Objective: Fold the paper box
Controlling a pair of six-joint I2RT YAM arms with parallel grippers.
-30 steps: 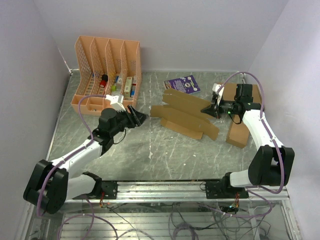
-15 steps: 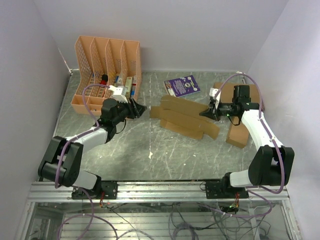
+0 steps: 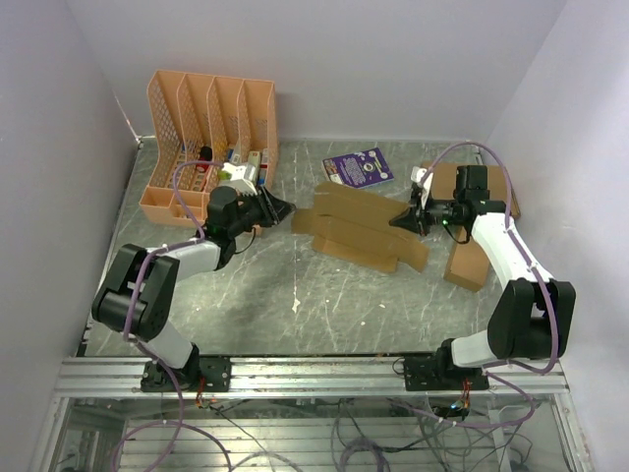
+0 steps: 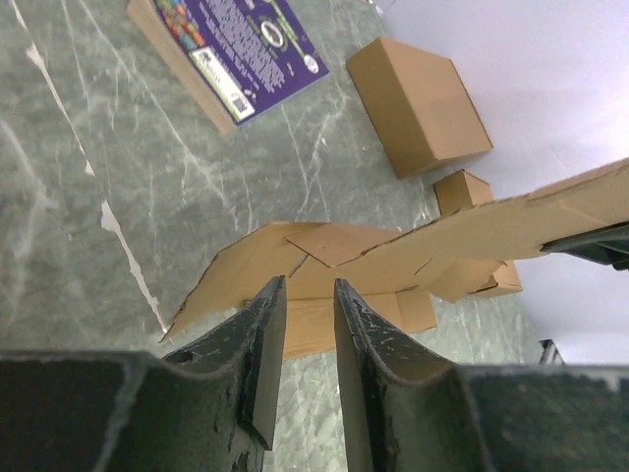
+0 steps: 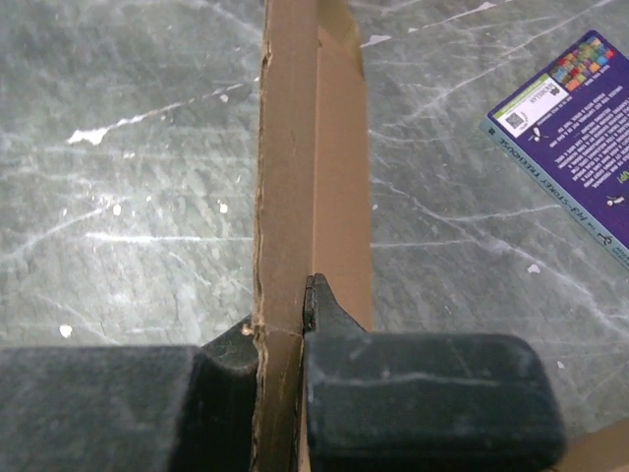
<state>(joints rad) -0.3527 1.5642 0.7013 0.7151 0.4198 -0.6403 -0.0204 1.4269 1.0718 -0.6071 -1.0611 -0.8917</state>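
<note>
Basically only one thing carries print: the purple booklet [image 3: 358,166] at the back of the table [image 3: 295,305]. The L wrist cam shows a square code and colour blocks on its cover; the R wrist cam shows white text lines, too small to read. The paper box [image 3: 359,231] is plain brown w/ no marks, a flat die-cut sheet lying mid-table between the arms, its right end raised.

R pincer [image 5: 285,324] is clamped on the sheet's edge; only its own cam shows that clearly. L pincer [image 4: 308,295] has its jaws narrowly apart at the sheet's left end; can't tell if cardboard sits between them.

Only the top cam shows the orange file rack [image 3: 211,118] back left. L wrist cam shows the bigger brown box [image 4: 418,103] and a small carton [image 4: 462,189] beyond the sheet.
</note>
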